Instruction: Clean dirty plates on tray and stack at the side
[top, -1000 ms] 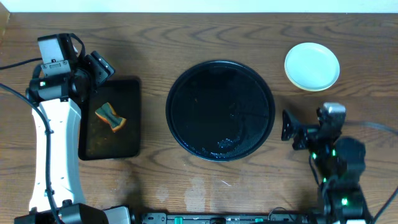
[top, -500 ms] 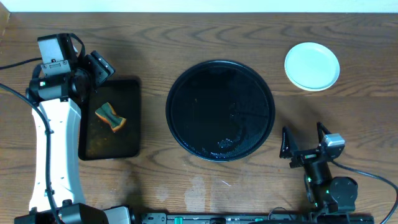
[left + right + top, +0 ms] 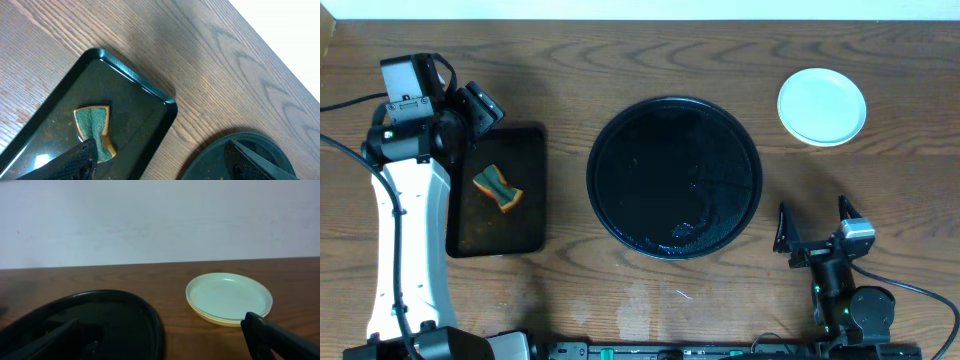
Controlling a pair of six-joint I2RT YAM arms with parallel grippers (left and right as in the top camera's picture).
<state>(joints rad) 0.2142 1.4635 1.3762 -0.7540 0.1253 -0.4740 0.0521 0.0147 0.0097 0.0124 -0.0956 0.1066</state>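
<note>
The round black tray (image 3: 660,160) lies mid-table with no plate on it, only wet glints. The plates (image 3: 822,106) sit stacked at the back right, off the tray; in the right wrist view a mint plate (image 3: 229,296) tops a yellow one. My right gripper (image 3: 812,222) hovers open and empty near the front right, facing the stack, with the tray's rim (image 3: 150,325) to its left. At the far left my left gripper (image 3: 483,108) is open and empty over the rectangular tray's back corner; its wrist view shows part of the round tray (image 3: 210,167).
A small rectangular black tray (image 3: 525,215) at the left holds a green-and-orange sponge (image 3: 497,187), also seen below the left wrist as the sponge (image 3: 94,127). Bare wooden table lies between the two trays and along the back edge.
My right arm has drawn back toward the table's front edge, away from the plates, gripper still open. The left arm, trays and plates have not moved.
</note>
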